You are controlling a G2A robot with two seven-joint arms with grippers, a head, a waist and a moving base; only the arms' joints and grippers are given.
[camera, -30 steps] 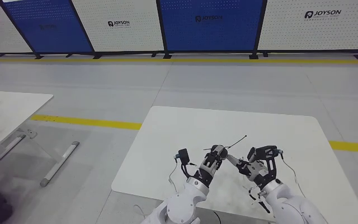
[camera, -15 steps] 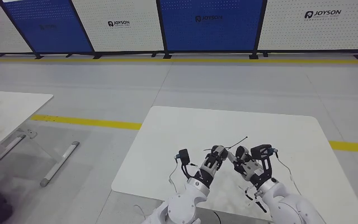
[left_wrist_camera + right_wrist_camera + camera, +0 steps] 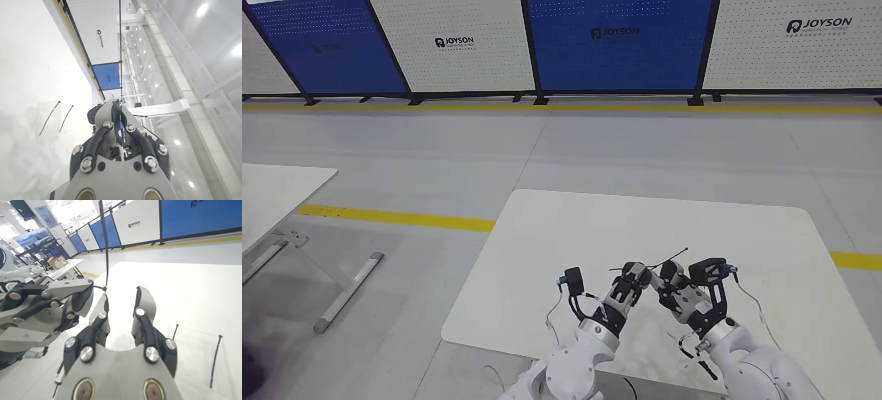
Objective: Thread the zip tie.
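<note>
Over the last second my right end effector [image 3: 122,292] has closed in on my left end effector [image 3: 86,292]. Its jaws stand open, one fingertip just under the head of the zip tie [image 3: 104,288]. The left one grips the tie, its strap rising above both. I judge a threading grasp comes next. The desk [image 3: 179,285] stretches bare ahead, its edges well off. A clear tray [image 3: 192,340] of spare ties [image 3: 217,353] lies beside and below my right.

A short dark wordmark with a logo stands on the white partition panel [image 3: 452,45] at eleven o'clock, and the same mark on a second white panel [image 3: 797,45] at one o'clock. The blue panel [image 3: 620,45] at twelve o'clock carries a fainter one.
</note>
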